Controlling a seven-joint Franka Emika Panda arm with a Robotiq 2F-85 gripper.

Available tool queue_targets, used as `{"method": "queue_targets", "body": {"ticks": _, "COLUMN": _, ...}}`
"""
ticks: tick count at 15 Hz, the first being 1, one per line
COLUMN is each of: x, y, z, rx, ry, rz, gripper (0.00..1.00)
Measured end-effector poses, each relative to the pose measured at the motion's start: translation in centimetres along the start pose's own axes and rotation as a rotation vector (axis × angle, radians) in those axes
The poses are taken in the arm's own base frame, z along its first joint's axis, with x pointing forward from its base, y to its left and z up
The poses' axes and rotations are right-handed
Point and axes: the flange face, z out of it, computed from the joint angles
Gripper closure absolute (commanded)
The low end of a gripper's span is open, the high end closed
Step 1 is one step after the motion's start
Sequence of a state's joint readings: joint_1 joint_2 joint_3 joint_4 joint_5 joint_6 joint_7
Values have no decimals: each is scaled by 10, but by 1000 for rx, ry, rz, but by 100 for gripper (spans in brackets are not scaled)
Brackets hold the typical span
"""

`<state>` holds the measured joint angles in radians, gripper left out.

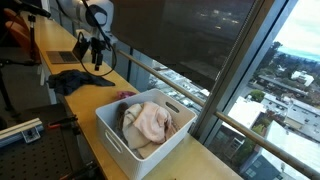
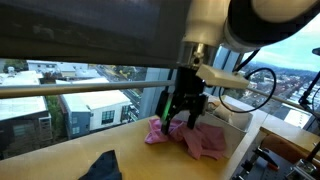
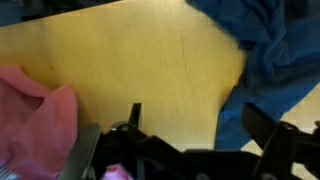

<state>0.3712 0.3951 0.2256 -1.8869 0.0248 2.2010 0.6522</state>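
My gripper (image 3: 200, 122) is open and empty, with bare wooden table top between its two fingers. It hangs above the table (image 3: 150, 60), between a pink cloth (image 3: 35, 125) on one side and a dark blue cloth (image 3: 275, 50) on the other. In both exterior views the gripper (image 1: 97, 58) (image 2: 185, 112) is clear of the table and touches nothing. The pink cloth (image 2: 190, 140) (image 1: 125, 97) lies crumpled just under and beside it, and it also shows next to the bin. The blue cloth (image 1: 80, 82) lies crumpled further along the table (image 2: 100, 168).
A white plastic bin (image 1: 115, 135) holding beige and dark cloths stands on the table beside the pink cloth. A railing and large window (image 1: 200, 40) run along the table's far edge. A laptop (image 1: 62, 57) sits behind the arm.
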Motion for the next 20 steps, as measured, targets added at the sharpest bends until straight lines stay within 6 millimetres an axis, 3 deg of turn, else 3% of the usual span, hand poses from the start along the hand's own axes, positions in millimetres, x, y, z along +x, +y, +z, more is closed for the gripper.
{"method": "queue_targets", "body": {"ticks": 5, "x": -52, "y": -102, "z": 93, "rx": 2, "ry": -107, "rz": -99, "gripper": 0}}
{"method": "queue_targets", "body": {"ticks": 9, "x": -77, "y": -157, "z": 146, "rx": 15, "ry": -159, "rz": -137, "gripper": 0}}
{"method": "queue_targets", "body": {"ticks": 10, "x": -79, "y": -167, "z": 155, "rx": 23, "ry": -168, "rz": -140, "gripper": 25}}
{"method": "queue_targets", "body": {"ticks": 11, "x": -80, "y": -174, "z": 161, "rx": 31, "ry": -174, "rz": -141, "gripper": 26}}
{"method": "queue_targets", "body": {"ticks": 14, "x": -75, "y": -184, "z": 174, "rx": 51, "ry": -186, "rz": -126, "gripper": 49}}
{"method": "queue_targets", "body": {"ticks": 20, "x": -50, "y": -161, "z": 185, "rx": 43, "ry": -190, "rz": -68, "gripper": 94}}
